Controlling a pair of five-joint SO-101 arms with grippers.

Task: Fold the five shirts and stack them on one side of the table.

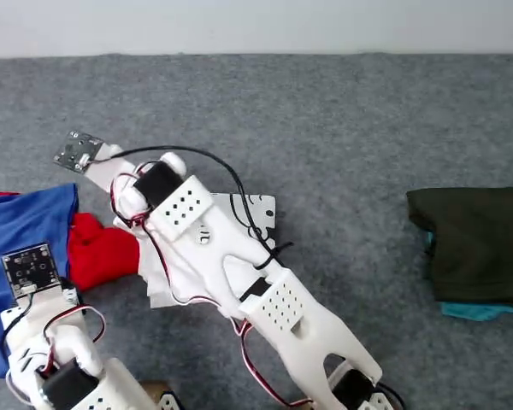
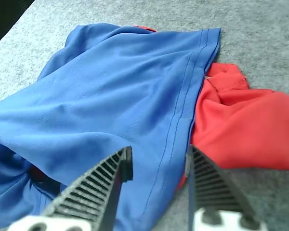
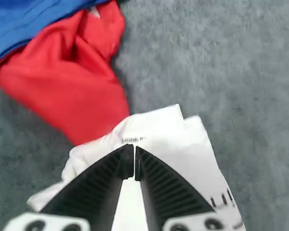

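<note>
A blue shirt (image 1: pixel 26 218) lies crumpled at the table's left edge, partly over a red shirt (image 1: pixel 103 252). My left gripper (image 2: pixel 156 163) stands open just above the blue shirt (image 2: pixel 111 96), whose hem runs between the fingers, with the red shirt (image 2: pixel 245 130) beside it. A white shirt (image 1: pixel 258 209) lies bunched under my right arm. My right gripper (image 3: pixel 134 161) is shut with its tips above the white shirt (image 3: pixel 183 149), close to the red shirt (image 3: pixel 67 77). At the right edge, a folded dark shirt (image 1: pixel 479 243) rests on a folded teal shirt (image 1: pixel 470 309).
The grey carpeted table (image 1: pixel 342 128) has free room in the middle and along the back. A pale wall (image 1: pixel 256 26) runs behind it. My right arm (image 1: pixel 274 299) stretches diagonally from the front toward the left pile.
</note>
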